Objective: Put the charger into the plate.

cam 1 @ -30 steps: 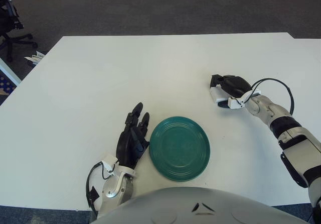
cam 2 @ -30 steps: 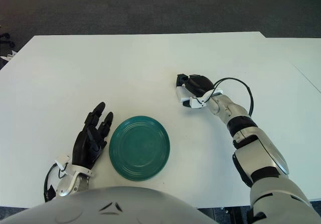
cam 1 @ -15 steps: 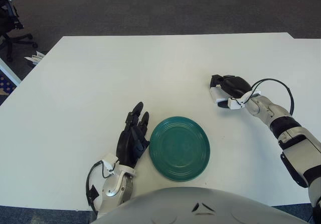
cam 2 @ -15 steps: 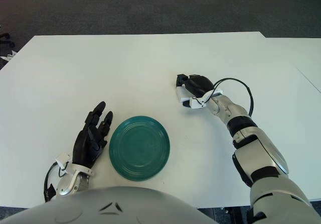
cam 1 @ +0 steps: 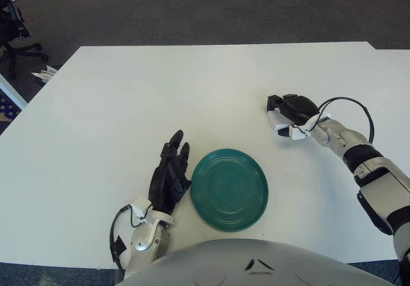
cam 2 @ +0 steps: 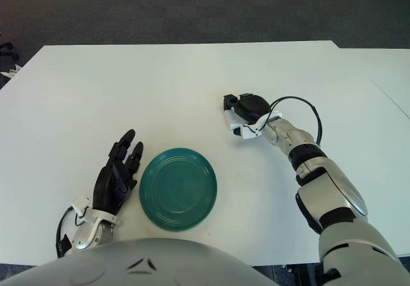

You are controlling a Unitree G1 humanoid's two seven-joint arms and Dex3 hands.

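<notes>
A green plate (cam 1: 229,188) lies on the white table (cam 1: 160,93) near the front edge. My right hand (cam 1: 289,109) is to the right of and beyond the plate, its black fingers curled over a small white charger (cam 1: 277,120). The hand covers most of the charger. I cannot tell whether the charger rests on the table or is just off it. My left hand (cam 1: 169,174) is held on its edge just left of the plate, fingers spread and empty.
An office chair base (cam 1: 16,42) and a shelf edge (cam 1: 11,93) stand on the floor past the table's left side. The table's right corner (cam 1: 370,43) is cut at the far right.
My right hand, with the charger under it, has shifted slightly up and to the left. The left hand and the plate have not moved.
</notes>
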